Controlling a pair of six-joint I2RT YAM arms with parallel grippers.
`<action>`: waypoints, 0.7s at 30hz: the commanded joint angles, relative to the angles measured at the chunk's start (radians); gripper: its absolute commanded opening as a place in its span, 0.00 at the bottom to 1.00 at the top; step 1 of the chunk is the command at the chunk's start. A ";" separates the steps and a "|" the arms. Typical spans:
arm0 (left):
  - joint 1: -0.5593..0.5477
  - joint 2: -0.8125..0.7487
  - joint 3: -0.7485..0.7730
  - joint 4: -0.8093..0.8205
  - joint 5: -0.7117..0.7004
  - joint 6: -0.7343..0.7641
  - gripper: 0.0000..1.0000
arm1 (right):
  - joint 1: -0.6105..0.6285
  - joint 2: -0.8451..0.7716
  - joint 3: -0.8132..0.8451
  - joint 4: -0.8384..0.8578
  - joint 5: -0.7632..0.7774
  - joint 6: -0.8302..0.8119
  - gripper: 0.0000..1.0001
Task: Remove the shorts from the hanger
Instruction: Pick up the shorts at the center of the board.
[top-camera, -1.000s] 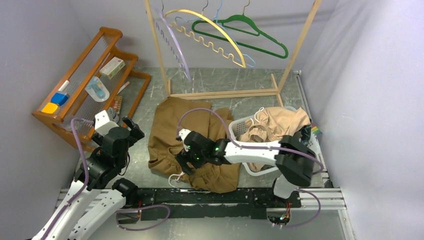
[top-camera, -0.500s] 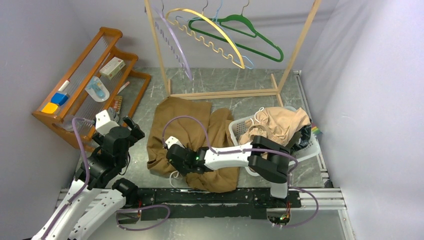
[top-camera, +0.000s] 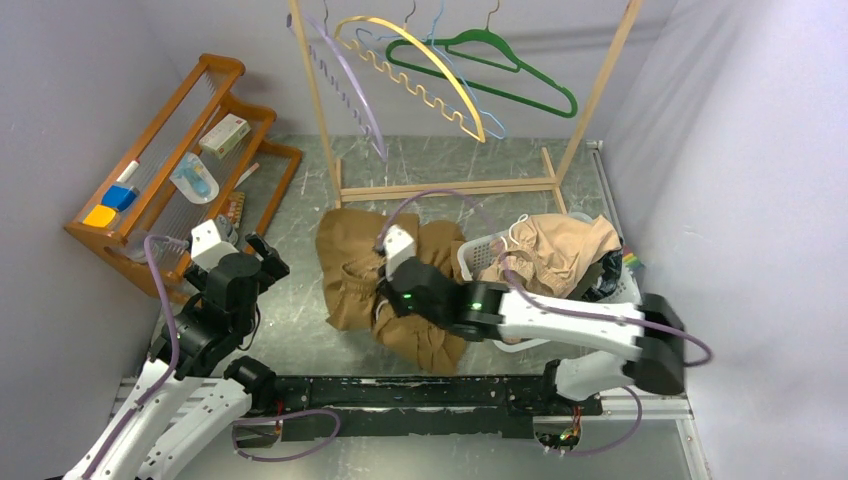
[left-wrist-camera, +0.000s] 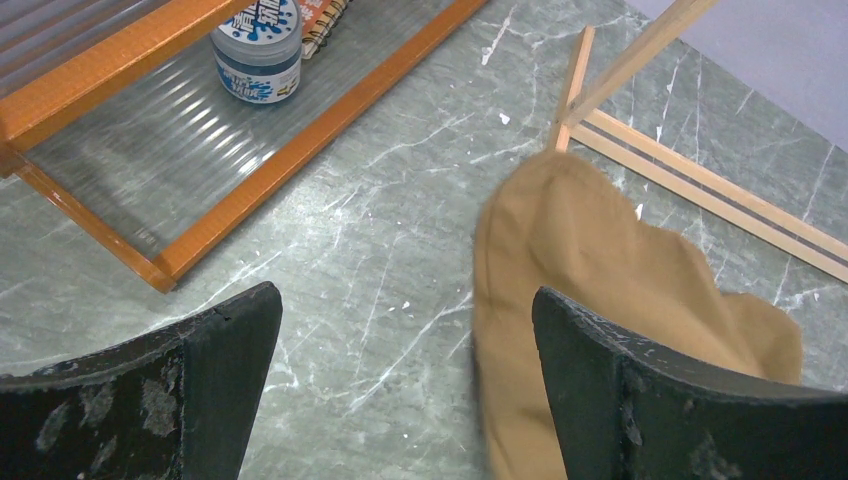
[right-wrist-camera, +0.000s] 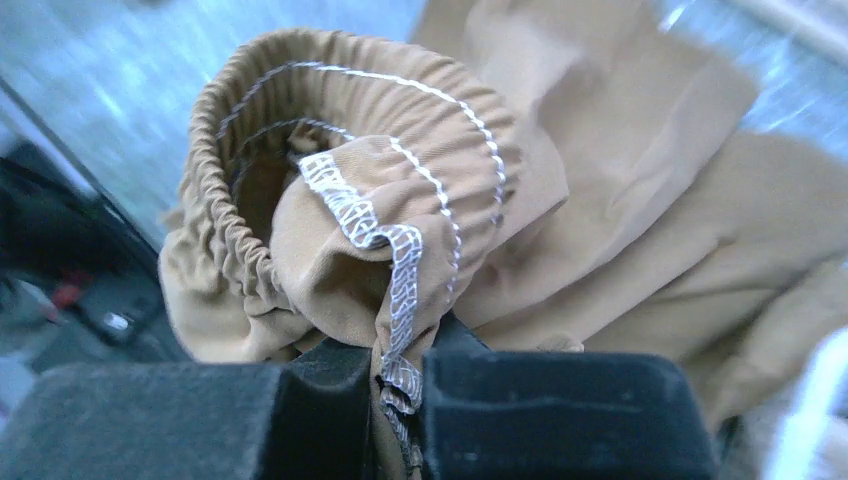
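Observation:
The tan-brown shorts (top-camera: 355, 275) lie bunched on the table in front of the rack; in the left wrist view one leg of these shorts (left-wrist-camera: 610, 260) shows, and in the right wrist view their gathered waistband (right-wrist-camera: 400, 150). My right gripper (top-camera: 388, 300) is shut on the stitched seam of that waistband, the jaws (right-wrist-camera: 400, 385) pinching the cloth. Light beige shorts (top-camera: 555, 250) are heaped in the white basket (top-camera: 472, 262). My left gripper (top-camera: 265, 255) hangs open to the left of the tan-brown shorts, with only bare table between its fingers (left-wrist-camera: 405, 300). Bare hangers, green (top-camera: 500, 60) and yellow (top-camera: 425, 60), hang on the rack.
An orange wooden shelf (top-camera: 165, 150) with small items stands at the left; a jar (left-wrist-camera: 258, 50) sits on its lower tier. The wooden rack's base bar (top-camera: 450, 187) crosses behind the shorts. A dark garment (top-camera: 605, 272) lies at the basket's right end.
My right gripper has shut on the tan-brown shorts' waistband and drawn it up, bunching the cloth. The left arm has not moved.

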 joint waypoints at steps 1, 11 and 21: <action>0.006 -0.010 0.028 -0.003 -0.008 0.000 0.99 | 0.000 -0.240 0.020 0.028 0.139 -0.040 0.00; 0.009 -0.025 0.022 0.004 -0.009 -0.002 0.99 | 0.000 -0.459 0.186 -0.169 0.423 -0.117 0.00; 0.009 -0.017 0.025 0.001 -0.010 -0.002 0.99 | 0.000 -0.464 0.355 -0.113 0.757 -0.376 0.00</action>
